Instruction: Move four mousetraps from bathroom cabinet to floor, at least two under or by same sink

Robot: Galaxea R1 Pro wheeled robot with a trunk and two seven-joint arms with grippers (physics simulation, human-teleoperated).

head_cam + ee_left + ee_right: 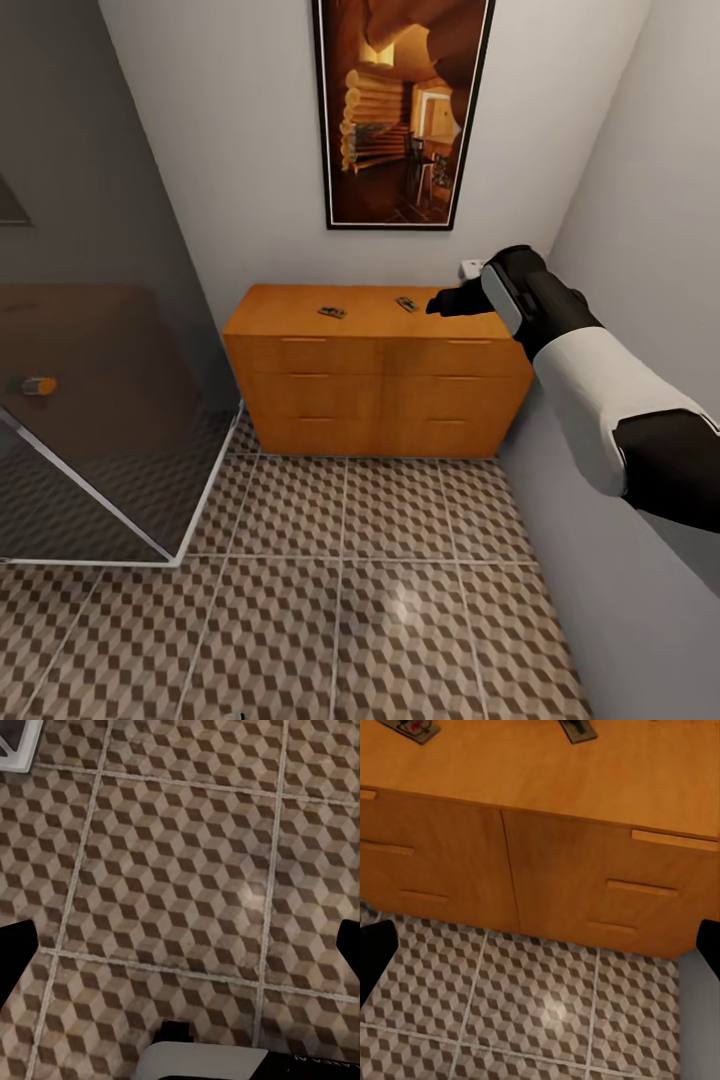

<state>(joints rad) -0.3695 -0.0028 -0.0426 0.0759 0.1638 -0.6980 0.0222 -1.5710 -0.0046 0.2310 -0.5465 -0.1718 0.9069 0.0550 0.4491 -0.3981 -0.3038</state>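
Observation:
The low orange-brown cabinet (380, 385) stands against the far wall, its drawers closed. Two mousetraps lie on its top, one (332, 312) near the middle and one (406, 303) further right. My right gripper (452, 301) hovers in front of the cabinet, short of its top and the traps. In the right wrist view the same traps (411, 727) (577, 729) lie on the cabinet top (547, 780); the right gripper (540, 952) is open and holds nothing. My left gripper (180, 952) hangs open over the cube-patterned bathroom floor (180, 870). The sink is out of view.
A glass shower screen (100, 420) with a white frame takes up the left side. A grey wall (640, 200) runs close along the right, beside my right arm. A framed picture (400, 110) hangs above the cabinet. Tiled floor (340, 600) stretches in front of the cabinet.

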